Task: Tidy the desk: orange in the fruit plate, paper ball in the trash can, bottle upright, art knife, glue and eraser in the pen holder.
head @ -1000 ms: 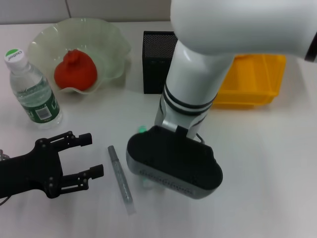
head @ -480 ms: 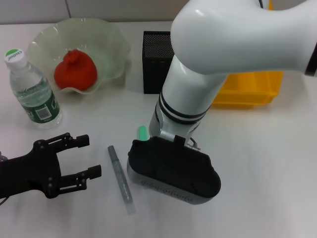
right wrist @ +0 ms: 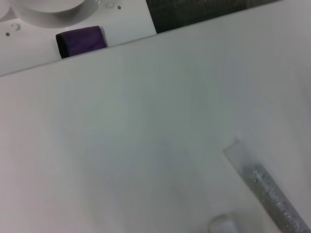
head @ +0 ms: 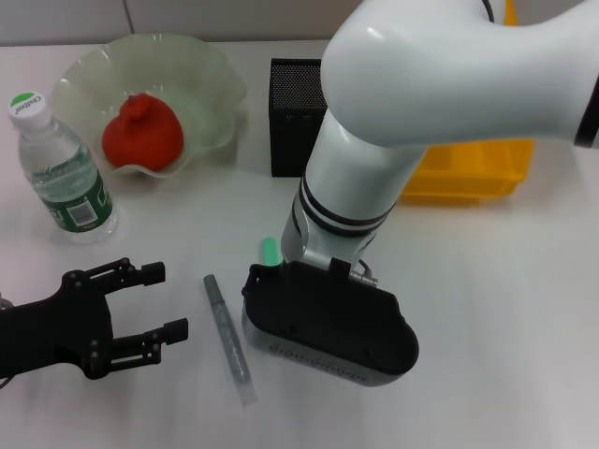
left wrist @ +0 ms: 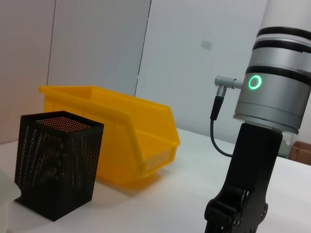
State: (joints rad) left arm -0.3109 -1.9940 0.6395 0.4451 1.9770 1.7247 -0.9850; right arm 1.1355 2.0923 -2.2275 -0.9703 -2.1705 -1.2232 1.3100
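Light: bright, even, from overhead.
Shadows: soft, faint under the bottle [head: 64, 168] and plate [head: 215, 89].
Glare: white desk [head: 505, 309] washed out.
Focus: right wrist view soft throughout.
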